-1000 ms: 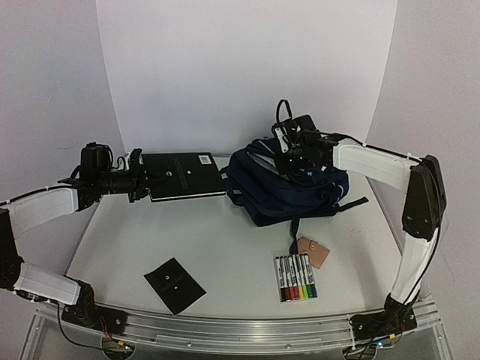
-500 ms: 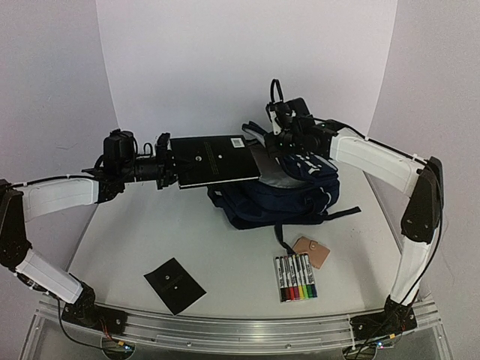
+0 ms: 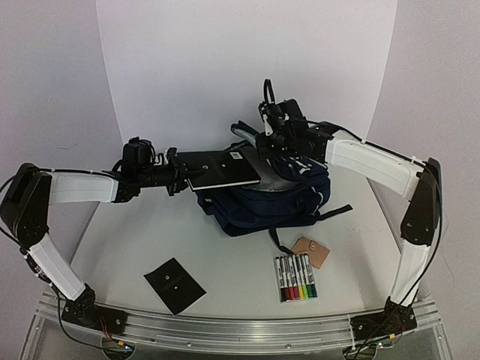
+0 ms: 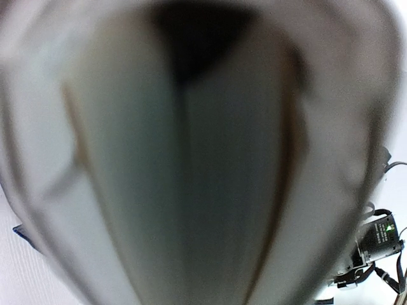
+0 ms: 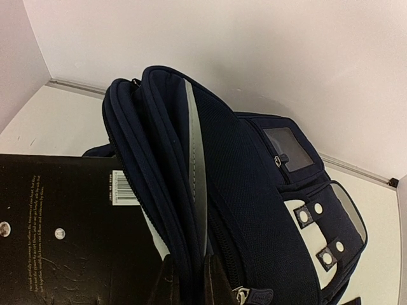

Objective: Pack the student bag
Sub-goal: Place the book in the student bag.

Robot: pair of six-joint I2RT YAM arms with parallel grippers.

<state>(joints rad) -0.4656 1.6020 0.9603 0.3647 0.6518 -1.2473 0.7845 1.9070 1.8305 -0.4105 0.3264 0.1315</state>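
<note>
backpack (image 3: 277, 204) sits centre frame. right gripper (image 3: 267, 139) pinched on its top flap, left gripper (image 3: 176, 178) clamped on black book (image 3: 221, 169), book corner at the opening. Risk: flap slips free, or book snags the rim and shoves backpack sideways.

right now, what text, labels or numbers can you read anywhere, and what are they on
Nothing reads clearly enough to quote.
black book: a paragraph of pale print on the cover, too small to read.
barcode sticker on that cover: digits blurred.
marker set: barrel labels too small.
student bag: white graphic on its pocket, no legible words.
</note>
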